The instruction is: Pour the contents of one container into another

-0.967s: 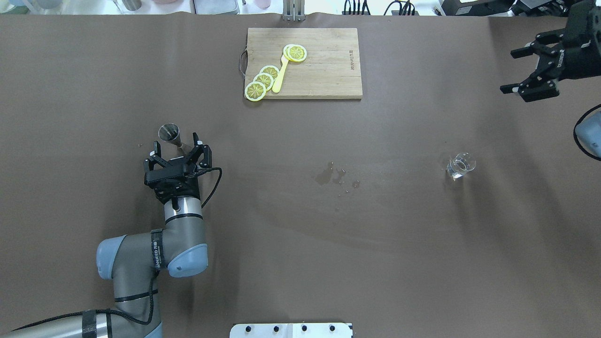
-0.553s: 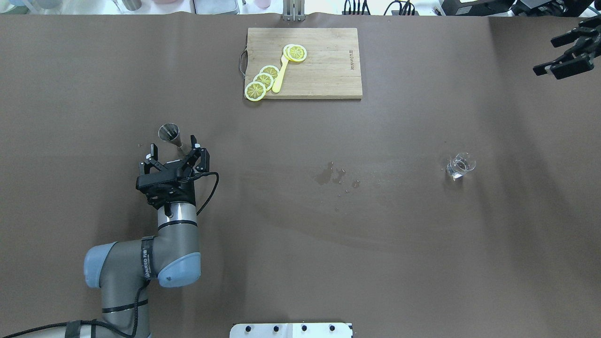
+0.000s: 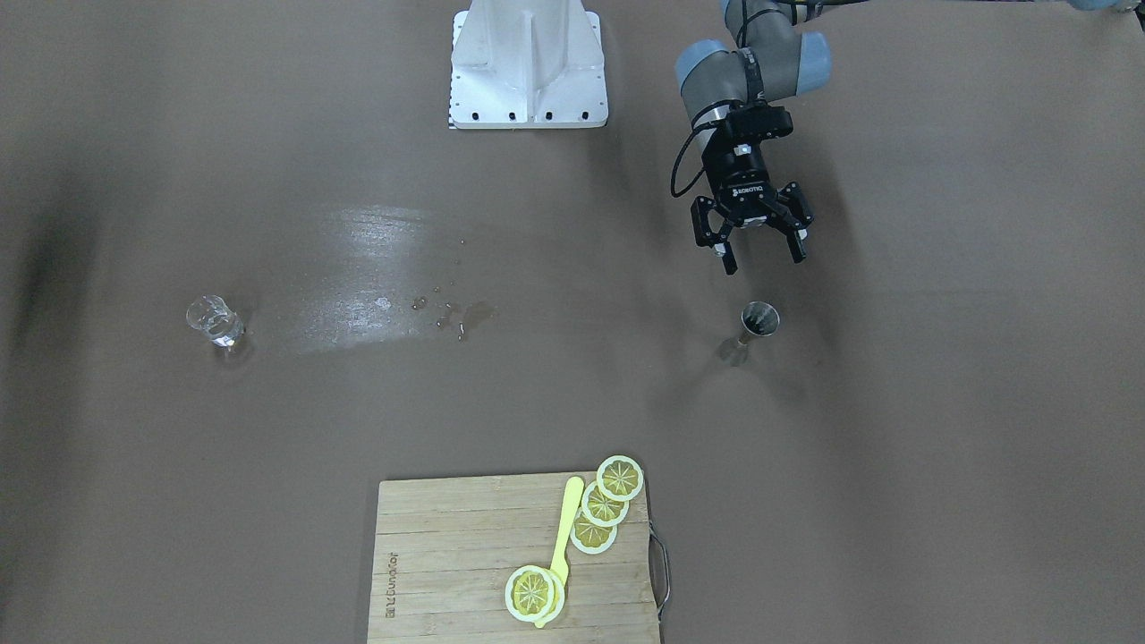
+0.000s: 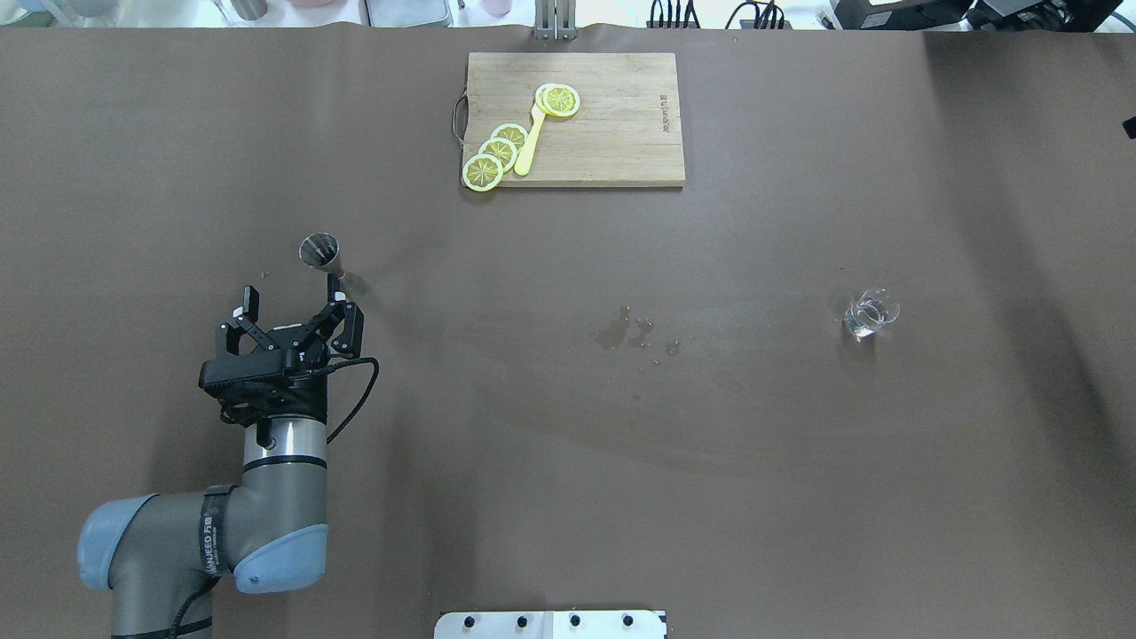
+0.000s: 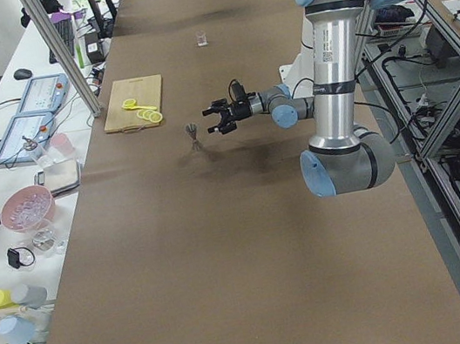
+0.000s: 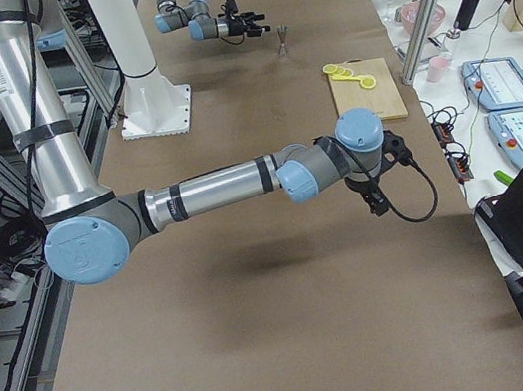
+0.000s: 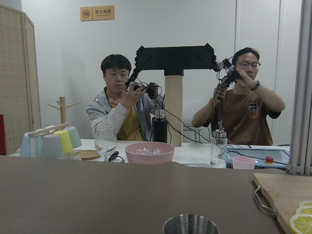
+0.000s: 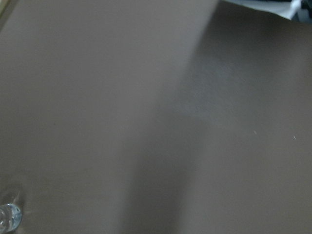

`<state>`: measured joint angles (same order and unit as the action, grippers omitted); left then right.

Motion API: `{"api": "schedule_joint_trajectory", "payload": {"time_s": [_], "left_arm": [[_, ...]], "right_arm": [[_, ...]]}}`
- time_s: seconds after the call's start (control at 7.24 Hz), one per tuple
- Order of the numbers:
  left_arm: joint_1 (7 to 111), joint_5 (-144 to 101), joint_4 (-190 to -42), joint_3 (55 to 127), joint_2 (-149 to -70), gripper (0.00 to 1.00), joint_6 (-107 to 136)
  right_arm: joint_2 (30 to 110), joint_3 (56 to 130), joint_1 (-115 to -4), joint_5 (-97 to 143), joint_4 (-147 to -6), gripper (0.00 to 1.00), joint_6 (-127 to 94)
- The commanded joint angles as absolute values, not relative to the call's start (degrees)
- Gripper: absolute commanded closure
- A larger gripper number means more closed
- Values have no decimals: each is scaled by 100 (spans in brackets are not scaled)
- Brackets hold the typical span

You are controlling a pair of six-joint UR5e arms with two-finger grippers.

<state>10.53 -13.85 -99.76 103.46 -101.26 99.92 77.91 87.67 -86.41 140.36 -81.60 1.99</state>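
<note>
Pulled back toward the robot's base, the left gripper (image 4: pixel 297 306) now hangs short of the jigger (image 4: pixel 321 251), jaws spread wide and empty. The right gripper (image 6: pixel 375 198) has swung out past the table's right end and all but left the overhead view; it's wide open. The jigger stands upright on the robot's left. The clear glass (image 4: pixel 870 312) stands alone on the right, well apart from it, w/ a wet patch (image 4: pixel 626 333) between them.

Risks, as a judgement: the jigger's mouth is small and its waist narrow, so a nudge from a finger could tip it, and an off-centre pour would add to the spill. The glass is smooth and clear — a loose pinch may slip.

Room is generous: bare table (image 4: pixel 568 461) lies betw. the two vessels and toward the robot. The cutting board (image 4: pixel 612 124) w/ lemon slices (image 4: pixel 499 151) sits at the far edge, out of the path.
</note>
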Motion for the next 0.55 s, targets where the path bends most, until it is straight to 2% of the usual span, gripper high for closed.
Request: {"api": "schedule_joint_trajectory", "payload": {"time_s": [0.0, 0.14, 0.41], "left_arm": [[1107, -1459, -10716, 10599, -10142, 1, 8577], [1134, -1824, -11410, 10730, -10212, 1, 7490], [1946, -3060, -12415, 10915, -10553, 1, 5275]], "right_arm": [[7857, 8667, -9043, 13975, -10073, 0, 193], [8084, 8640, -9157, 13687, -10194, 0, 193], [8690, 8867, -9202, 13299, -10152, 0, 132]]}}
